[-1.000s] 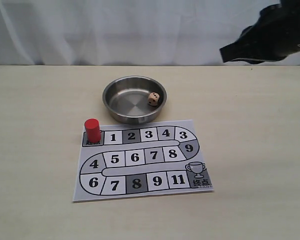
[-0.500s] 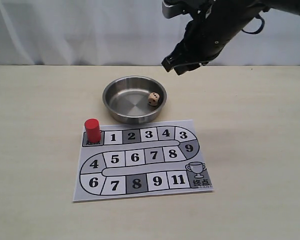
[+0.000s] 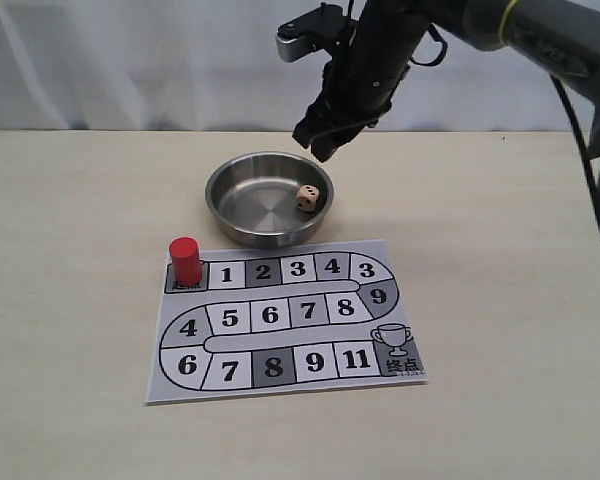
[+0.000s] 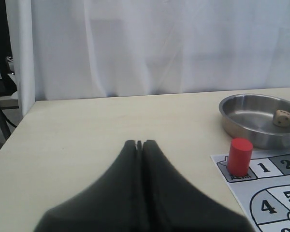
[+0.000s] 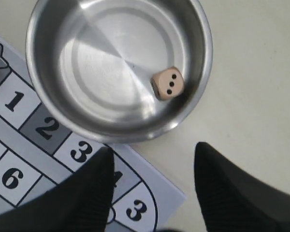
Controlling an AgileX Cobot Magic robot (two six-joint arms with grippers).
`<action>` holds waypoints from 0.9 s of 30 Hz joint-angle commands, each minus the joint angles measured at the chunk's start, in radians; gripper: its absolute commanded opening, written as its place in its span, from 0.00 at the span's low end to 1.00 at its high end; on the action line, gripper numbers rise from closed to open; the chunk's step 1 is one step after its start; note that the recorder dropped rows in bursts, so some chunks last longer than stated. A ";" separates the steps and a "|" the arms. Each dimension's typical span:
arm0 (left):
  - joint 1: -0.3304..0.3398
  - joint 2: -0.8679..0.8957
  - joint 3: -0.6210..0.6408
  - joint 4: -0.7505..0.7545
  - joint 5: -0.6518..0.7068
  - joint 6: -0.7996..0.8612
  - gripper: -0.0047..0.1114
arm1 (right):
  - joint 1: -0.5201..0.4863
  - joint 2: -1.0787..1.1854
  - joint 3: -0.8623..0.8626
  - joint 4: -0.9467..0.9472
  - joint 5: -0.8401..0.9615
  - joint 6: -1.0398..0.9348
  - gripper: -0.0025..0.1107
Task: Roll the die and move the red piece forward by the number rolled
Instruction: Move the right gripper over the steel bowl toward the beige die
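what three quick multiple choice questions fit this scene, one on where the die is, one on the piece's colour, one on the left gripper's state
1. Where is the die?
A. on a numbered square
B. in the metal bowl
C. on the bare table

2. What colour is the playing piece on the board's start square?
A. blue
B. red
C. green

3. How is the left gripper?
A. wide open
B. shut on the die
C. shut, holding nothing

Answers:
1 B: both the exterior and right wrist views show it lying on the bowl's floor near the wall.
2 B: it is a plain red cylinder.
3 C: the left wrist view shows its fingers pressed together over bare table, with nothing between them.
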 commanded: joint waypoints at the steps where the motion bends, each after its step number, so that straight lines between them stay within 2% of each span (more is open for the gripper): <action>1: 0.000 -0.003 0.002 -0.002 -0.009 0.002 0.04 | 0.002 0.066 -0.065 0.061 -0.011 -0.037 0.45; 11: 0.000 -0.003 0.002 -0.002 -0.009 0.002 0.04 | 0.002 0.204 -0.067 0.196 -0.170 -0.010 0.46; 13: 0.000 -0.003 0.002 -0.002 -0.009 0.002 0.04 | 0.002 0.212 -0.067 0.171 -0.194 -0.010 0.56; 16: 0.000 -0.003 0.002 -0.002 -0.009 0.002 0.04 | 0.002 0.215 -0.067 0.168 -0.223 -0.017 0.63; 27: 0.000 -0.003 0.002 -0.002 -0.009 0.002 0.04 | 0.002 0.264 -0.067 0.143 -0.262 -0.062 0.63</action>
